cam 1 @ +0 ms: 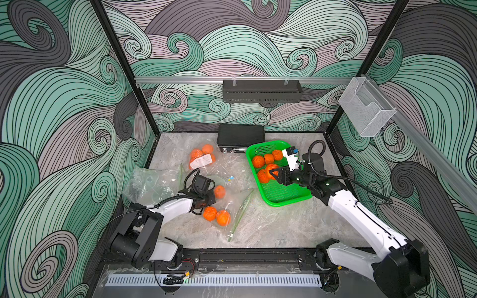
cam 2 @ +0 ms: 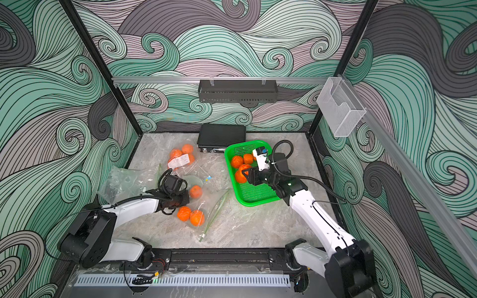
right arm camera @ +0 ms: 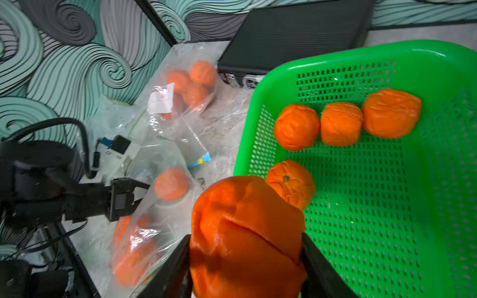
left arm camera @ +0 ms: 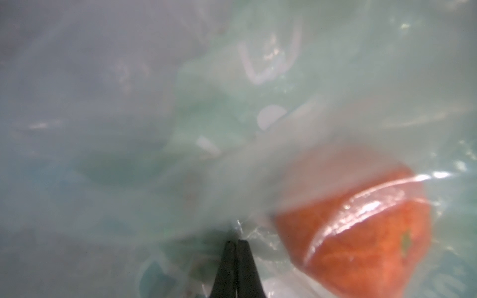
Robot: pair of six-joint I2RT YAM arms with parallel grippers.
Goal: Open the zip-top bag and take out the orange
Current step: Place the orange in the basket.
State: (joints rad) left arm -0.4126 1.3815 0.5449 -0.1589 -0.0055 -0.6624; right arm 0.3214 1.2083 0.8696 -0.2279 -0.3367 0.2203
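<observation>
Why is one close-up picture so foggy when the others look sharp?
Left wrist view: clear plastic zip-top bag hugs the lens, hazy, glare streaking a bagged round orange; right wrist view: green mesh basket sharp, gripped wrinkled orange soft; both top views crisp.

A green mesh basket (cam 1: pixel 280 193) sits right of centre on the marbled grey desk (cam 1: pixel 271 227). Just behind it, a flat black case (cam 1: pixel 240 135) lies against the wave-patterned back wall. Higher up, a black slotted rack (cam 1: pixel 262 90) hangs from the rail, and a white wire-mesh holder (cam 1: pixel 366 108) is fixed to the right-hand rail.
</observation>
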